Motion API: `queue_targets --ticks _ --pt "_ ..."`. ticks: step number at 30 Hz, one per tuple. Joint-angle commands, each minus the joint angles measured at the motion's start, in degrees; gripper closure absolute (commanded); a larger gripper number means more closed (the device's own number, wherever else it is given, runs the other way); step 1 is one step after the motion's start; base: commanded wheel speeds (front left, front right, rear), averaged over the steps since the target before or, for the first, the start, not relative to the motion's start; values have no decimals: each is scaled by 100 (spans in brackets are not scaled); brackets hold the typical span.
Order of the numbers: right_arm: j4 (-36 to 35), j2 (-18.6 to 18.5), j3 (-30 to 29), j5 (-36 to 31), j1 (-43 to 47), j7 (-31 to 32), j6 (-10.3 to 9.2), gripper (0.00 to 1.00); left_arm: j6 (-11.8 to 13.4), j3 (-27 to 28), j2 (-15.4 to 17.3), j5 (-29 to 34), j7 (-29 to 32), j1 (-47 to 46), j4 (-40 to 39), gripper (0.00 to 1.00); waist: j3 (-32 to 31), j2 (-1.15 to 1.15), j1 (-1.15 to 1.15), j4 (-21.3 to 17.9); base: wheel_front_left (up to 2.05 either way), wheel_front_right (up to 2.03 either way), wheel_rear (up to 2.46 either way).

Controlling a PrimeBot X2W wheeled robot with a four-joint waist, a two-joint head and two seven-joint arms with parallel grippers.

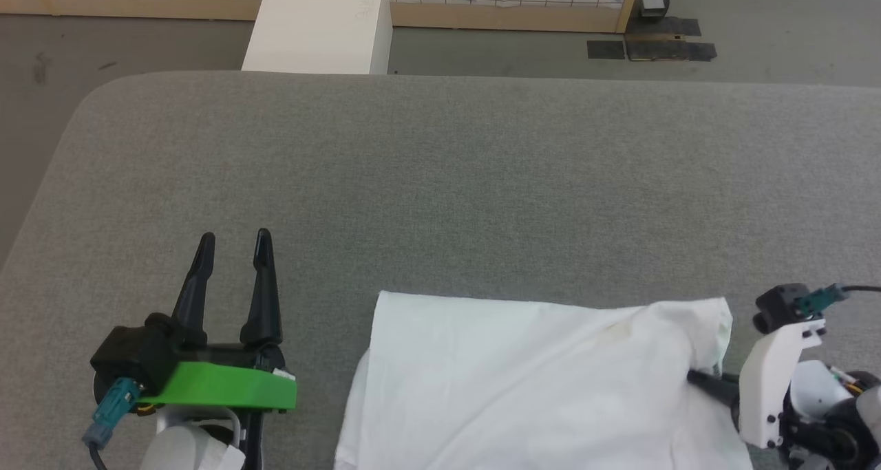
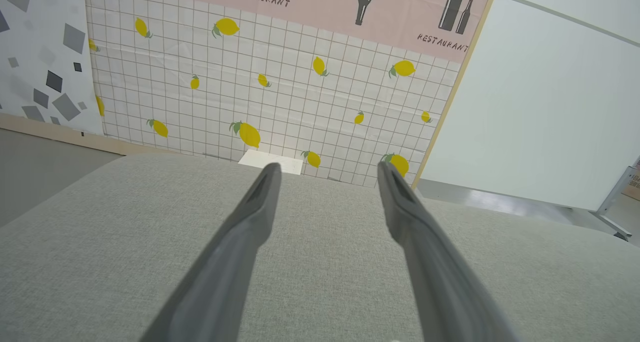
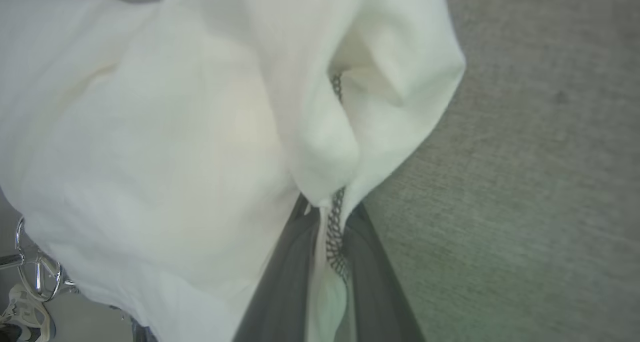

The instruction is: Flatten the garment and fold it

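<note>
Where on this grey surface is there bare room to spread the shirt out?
Widest bare stretch: the grey surface from the far edge of the garment to the edge by the white box. A narrow strip lies between the open left gripper and the garment. Crowded: near right, where the right gripper pinches the garment's seam.

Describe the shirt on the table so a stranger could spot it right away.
On the grey table, look at the near edge, right of centre. The shirt is the soft, rumpled white cloth there, its dark zigzag seam pinched by the right end effector, unlike the rigid white box beyond the far edge.
</note>
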Motion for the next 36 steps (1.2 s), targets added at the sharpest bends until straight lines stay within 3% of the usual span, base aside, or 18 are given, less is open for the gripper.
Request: queue_targets --ticks 1,14,19,26,32,36 --pt "204 -189 -323 -131 -256 -28 -61 100 -51 30 -40 47 -27 -106 0 0 29 51 0 -4 0 0 0" --pt "918 -626 -1491 -801 -539 257 -61 100 -121 10 -107 86 -27 -164 46 0 82 51 0 74 0 0 0" --pt "1006 -612 -1710 -1243 -528 384 -61 100 -139 7 -119 93 -27 -100 112 0 -47 51 0 45 0 0 0" --pt "205 -672 -1252 -1585 -385 1348 -61 100 -165 4 -106 49 -27 25 251 0 -352 51 0 -64 0 0 0" --pt "-1169 -525 -843 -1212 -200 2508 -61 100 -181 -2 -77 -18 -27 127 302 0 -525 51 0 -141 0 0 0" --pt "-1856 -294 -601 -1049 -167 2879 -61 100 -188 -18 -74 -50 -27 132 307 0 -528 51 0 -162 0 0 0"
